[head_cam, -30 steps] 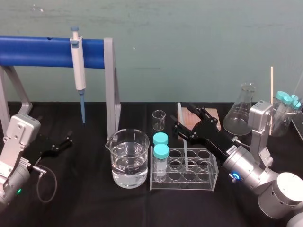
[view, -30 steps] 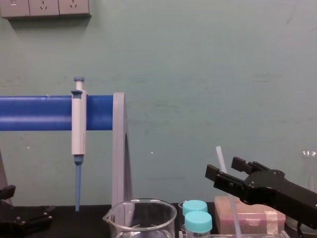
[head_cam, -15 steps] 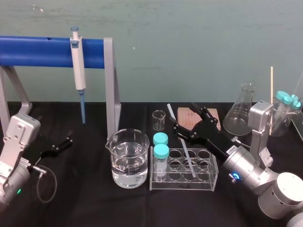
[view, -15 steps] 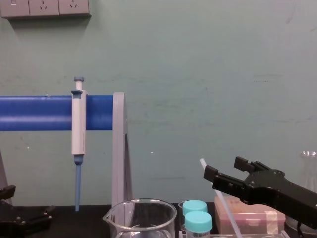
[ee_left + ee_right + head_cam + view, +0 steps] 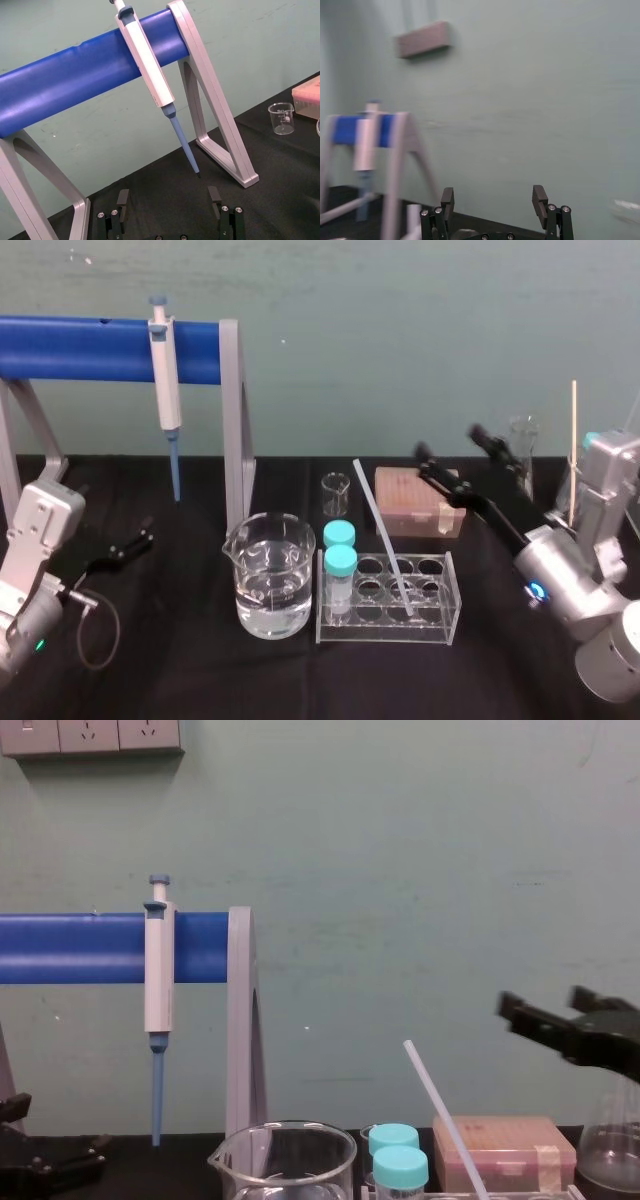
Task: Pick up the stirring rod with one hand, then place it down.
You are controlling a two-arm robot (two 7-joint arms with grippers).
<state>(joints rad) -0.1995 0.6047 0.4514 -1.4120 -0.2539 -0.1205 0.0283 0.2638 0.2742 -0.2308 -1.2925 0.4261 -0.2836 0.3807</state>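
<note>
Over black tabletop, right gripper is pulling away, jaws spread; stirring rod is leaning freed in the test tube rack, so I'd call it placed. Left gripper is idling, spread too.

Head view: high, looking forward and down over the table.
Chest view: low, level across the table, close behind the beaker.
Left wrist view: behind the left gripper, near the pipette on its stand.
Right wrist view: behind the right gripper, facing the wall.
Shared: pipette and stand, all four.
</note>
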